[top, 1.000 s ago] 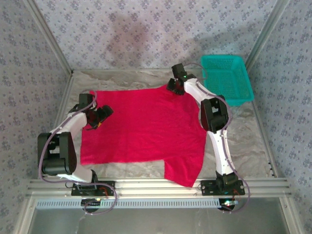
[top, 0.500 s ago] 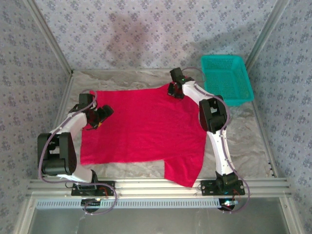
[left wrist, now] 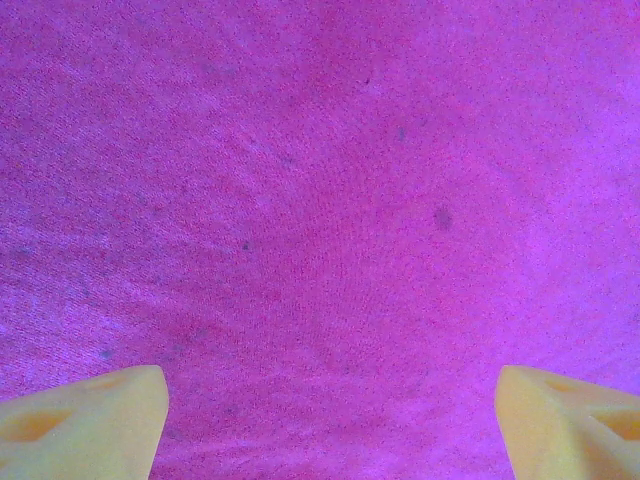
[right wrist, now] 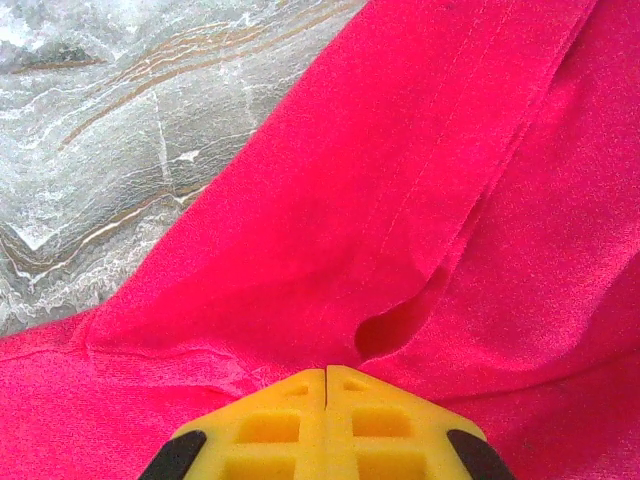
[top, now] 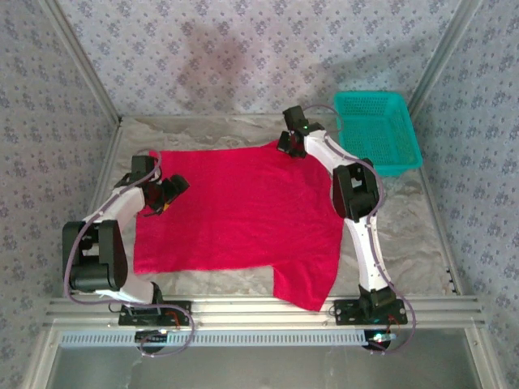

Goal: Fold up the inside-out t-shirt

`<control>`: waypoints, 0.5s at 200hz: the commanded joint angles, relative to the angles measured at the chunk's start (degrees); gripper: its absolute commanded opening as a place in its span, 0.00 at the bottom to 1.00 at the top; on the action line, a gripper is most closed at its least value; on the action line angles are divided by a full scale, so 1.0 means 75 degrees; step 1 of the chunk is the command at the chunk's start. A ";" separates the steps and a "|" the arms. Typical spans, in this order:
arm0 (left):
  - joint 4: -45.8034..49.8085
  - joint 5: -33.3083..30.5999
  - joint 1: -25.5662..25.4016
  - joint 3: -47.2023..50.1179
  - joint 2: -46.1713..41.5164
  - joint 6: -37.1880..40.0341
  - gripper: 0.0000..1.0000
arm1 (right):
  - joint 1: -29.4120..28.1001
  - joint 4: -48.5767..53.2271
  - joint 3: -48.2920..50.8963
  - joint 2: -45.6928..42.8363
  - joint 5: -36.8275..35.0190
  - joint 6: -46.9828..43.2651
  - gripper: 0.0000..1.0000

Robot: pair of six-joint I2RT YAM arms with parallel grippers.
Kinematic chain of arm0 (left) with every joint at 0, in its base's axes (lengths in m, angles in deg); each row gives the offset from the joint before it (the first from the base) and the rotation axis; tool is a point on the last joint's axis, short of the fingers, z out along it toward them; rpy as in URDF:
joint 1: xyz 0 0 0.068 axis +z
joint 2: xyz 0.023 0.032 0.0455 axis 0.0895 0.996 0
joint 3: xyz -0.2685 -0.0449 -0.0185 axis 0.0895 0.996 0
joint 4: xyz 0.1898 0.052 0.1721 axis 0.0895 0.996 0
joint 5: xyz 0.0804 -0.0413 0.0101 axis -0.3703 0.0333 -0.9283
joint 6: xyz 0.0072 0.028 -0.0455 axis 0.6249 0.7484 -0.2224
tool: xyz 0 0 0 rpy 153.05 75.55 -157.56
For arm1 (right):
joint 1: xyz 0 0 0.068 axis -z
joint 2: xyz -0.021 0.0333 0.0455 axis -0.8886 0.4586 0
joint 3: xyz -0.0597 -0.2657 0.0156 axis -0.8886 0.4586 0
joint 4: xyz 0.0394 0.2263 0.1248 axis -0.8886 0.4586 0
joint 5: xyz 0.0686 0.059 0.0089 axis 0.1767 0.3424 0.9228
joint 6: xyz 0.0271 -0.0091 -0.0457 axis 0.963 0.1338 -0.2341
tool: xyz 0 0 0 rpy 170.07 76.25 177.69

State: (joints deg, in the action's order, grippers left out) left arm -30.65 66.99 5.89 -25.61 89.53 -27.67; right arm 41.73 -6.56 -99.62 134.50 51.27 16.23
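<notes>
Red inside-out t-shirt (top: 239, 207): spread flat, middle of the frame, on the marbled tabletop (top: 405, 219).
Left hand (top: 168, 189): released, fingers wide apart over the shirt's left edge.
Right hand (right wrist: 327, 378): clenched on a fold at the shirt's upper edge.

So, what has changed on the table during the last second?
Very little. Half a second ago the right gripper shifted slightly toward the near left, then came back to about where it began, at the far right corner of the shirt. Its jaws are shut on a fold of cloth. The left gripper stayed open over the shirt's left edge. The shirt and the basket did not move.
</notes>
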 commanded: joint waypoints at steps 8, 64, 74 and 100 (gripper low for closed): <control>-0.0029 0.0142 0.0046 -0.0027 -0.0048 0.0048 0.85 | 0.0053 -0.0501 -0.0834 -0.0150 -0.0229 -0.0363 0.00; -0.0285 0.0179 0.0031 0.0338 -0.0381 -0.0148 0.85 | 0.0088 -0.1813 -0.4388 0.2333 0.0357 -0.1188 0.03; -0.0325 0.0205 0.0039 0.0429 -0.0498 -0.0233 0.85 | 0.0107 -0.1590 -0.5071 0.2732 0.0662 -0.0948 0.42; -0.0285 0.0225 0.0001 0.0464 -0.0688 -0.0298 0.86 | 0.0195 -0.0912 -0.4593 0.2207 0.1190 -0.0465 0.77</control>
State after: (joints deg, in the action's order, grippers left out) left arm -31.90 67.65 5.89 -22.66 86.97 -28.94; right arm 42.34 -18.01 -135.47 152.58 55.71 10.35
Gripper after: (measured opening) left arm 0.856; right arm 0.611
